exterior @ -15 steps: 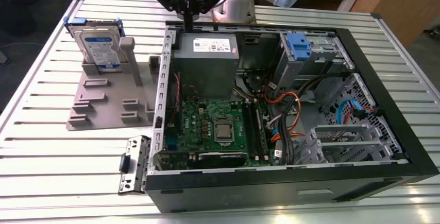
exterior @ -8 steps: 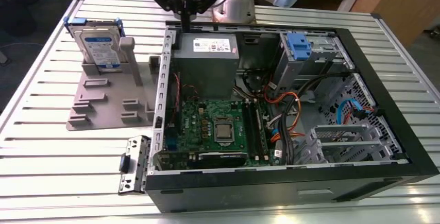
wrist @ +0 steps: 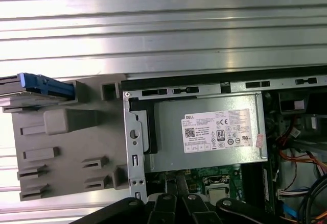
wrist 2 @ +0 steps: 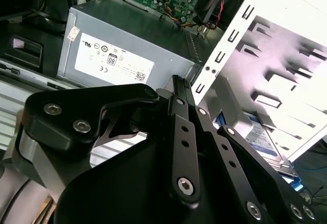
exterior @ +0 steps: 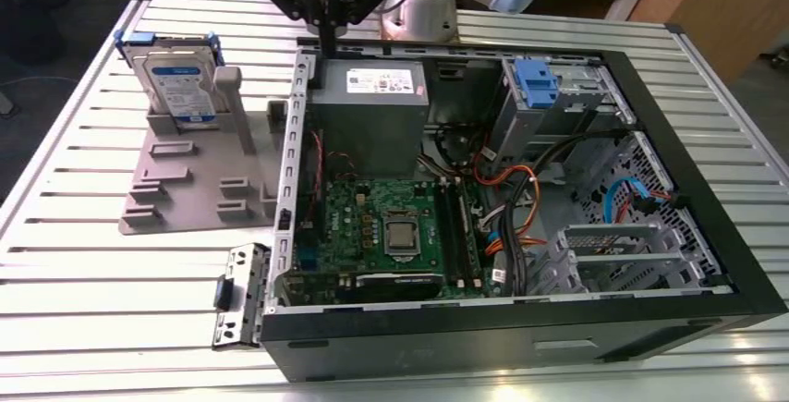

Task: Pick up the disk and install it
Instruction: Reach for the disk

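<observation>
Silver, with a blue-and-white label and blue rails along its sides, the disk [exterior: 181, 83] stood upright on edge in a slot of a grey plastic stand [exterior: 185, 185], near the far corner of the table [exterior: 87, 273] on the exterior view's left. Just beside the stand lay an open computer case [exterior: 703, 263], which took up most of the table's middle and reached toward its near edge. The gripper [exterior: 327, 40] [wrist 2: 176, 81] hung close above the case's far edge, at the corner nearest the stand and apart from the disk. Its fingers were clenched together with nothing between them. Just below it sat a grey power box [exterior: 370, 106] [wrist: 204, 132] with a white sticker. A green circuit board [exterior: 382, 222] lay nearer the case's middle, and a metal cage with a blue tab [exterior: 533, 77] stood by the case's far edge on the exterior view's right. A small loose bracket [exterior: 244, 296] lay on the table by the case's near corner
</observation>
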You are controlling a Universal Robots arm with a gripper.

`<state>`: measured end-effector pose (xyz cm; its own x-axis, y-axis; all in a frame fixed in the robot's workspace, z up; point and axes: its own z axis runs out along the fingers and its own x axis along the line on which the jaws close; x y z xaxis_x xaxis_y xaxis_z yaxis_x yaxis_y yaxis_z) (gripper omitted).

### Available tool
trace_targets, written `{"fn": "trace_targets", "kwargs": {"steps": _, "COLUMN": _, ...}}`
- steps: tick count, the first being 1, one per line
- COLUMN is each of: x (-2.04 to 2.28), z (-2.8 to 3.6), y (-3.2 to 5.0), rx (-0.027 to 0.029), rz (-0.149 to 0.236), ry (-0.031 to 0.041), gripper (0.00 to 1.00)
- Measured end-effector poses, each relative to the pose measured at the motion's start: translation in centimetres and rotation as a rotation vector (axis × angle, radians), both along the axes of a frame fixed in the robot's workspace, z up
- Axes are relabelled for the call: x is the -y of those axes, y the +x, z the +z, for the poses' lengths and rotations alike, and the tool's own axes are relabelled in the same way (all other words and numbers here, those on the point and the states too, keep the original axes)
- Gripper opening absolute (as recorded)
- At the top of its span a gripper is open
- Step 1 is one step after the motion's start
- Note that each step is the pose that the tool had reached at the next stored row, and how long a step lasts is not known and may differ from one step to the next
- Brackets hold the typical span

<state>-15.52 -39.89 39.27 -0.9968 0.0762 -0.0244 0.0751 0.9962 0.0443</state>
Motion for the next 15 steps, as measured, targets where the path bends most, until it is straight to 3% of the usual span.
{"fn": "trace_targets", "kwargs": {"steps": 15, "x": 0.00, "z": -0.03, "y": -0.84, "rx": 0.0000, "rz": 0.000, "ry": 0.0001, "gripper": 0.10}}
